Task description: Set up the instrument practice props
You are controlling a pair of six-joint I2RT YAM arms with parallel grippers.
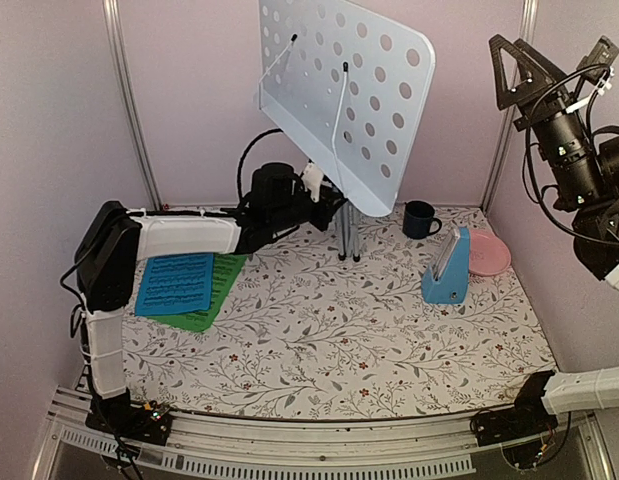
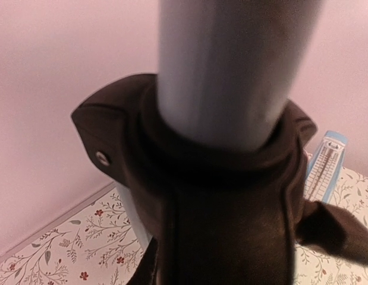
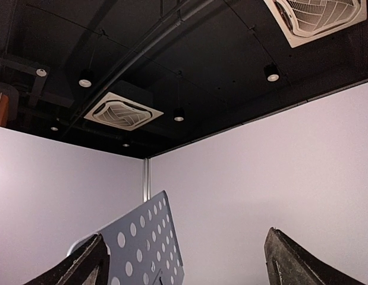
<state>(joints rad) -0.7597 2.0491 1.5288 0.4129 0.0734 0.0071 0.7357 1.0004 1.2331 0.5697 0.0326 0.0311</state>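
The pale blue-grey perforated music stand [image 1: 349,95] stands at the back on its silver tripod [image 1: 349,238]. My left gripper [image 1: 324,205] is at its pole just below the desk and looks shut on it. The left wrist view is filled by the silver pole [image 2: 231,65] and its black collar [image 2: 219,208], and the fingers are hidden. The blue music sheet [image 1: 176,283] lies on the green sheet [image 1: 221,285] at the left. The blue metronome [image 1: 447,270] stands at the right and shows in the left wrist view [image 2: 323,166]. My right gripper [image 1: 551,55] is open and empty, raised high at the right and pointing up [image 3: 184,267]. The stand's desk [image 3: 142,249] shows past its left finger.
A dark blue mug [image 1: 420,219] and a pink plate [image 1: 489,252] sit at the back right, behind the metronome. Pink walls close in the table on three sides. The floral tablecloth [image 1: 319,340] covers the table.
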